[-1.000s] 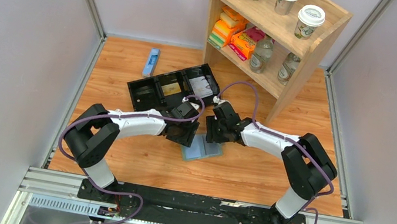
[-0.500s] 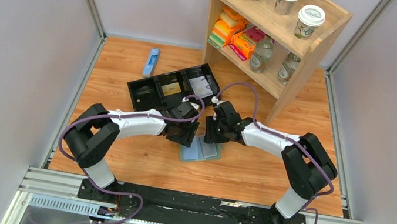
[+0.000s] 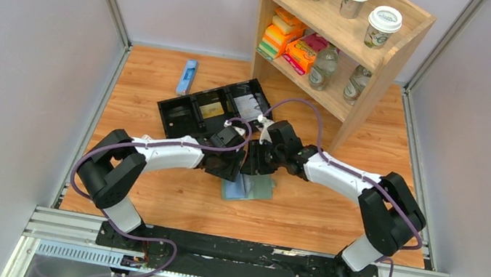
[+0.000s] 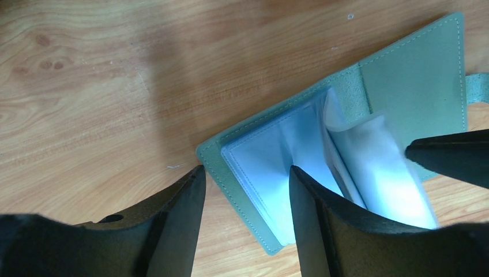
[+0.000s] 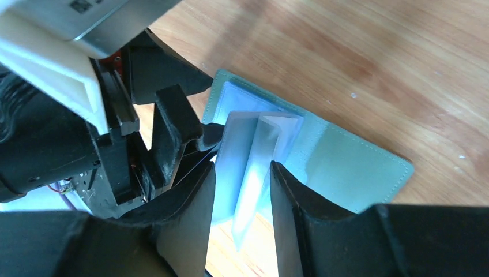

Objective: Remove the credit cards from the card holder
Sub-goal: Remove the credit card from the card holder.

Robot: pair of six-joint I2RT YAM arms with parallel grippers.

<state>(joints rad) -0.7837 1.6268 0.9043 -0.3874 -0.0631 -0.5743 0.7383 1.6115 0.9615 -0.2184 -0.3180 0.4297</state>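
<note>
The card holder (image 3: 255,188) lies open on the wooden table, grey-green cover (image 4: 415,69) down, pale blue pocket panels (image 4: 277,156) up. No credit cards can be made out in it. My left gripper (image 3: 229,168) is open and straddles the holder's far-left corner, one finger (image 4: 314,219) resting on a blue panel. My right gripper (image 3: 254,163) meets it from the right. Its jaws are open with a narrow gap (image 5: 242,179), and a raised blue pocket leaf (image 5: 256,156) stands between them, not pinched. The holder's cover (image 5: 346,156) spreads flat beyond it.
A black three-compartment tray (image 3: 176,115) sits just behind the grippers, with a yellowish flat item (image 3: 211,110) and a pale one (image 3: 251,108) in it. A blue packet (image 3: 187,76) lies at the back left. A wooden shelf (image 3: 379,63) with cups and bottles stands at the back right.
My right gripper has moved left over the holder, close up to the left gripper, and its jaws have narrowed around the raised leaf. The holder has slid slightly left. The left gripper has stayed put.
</note>
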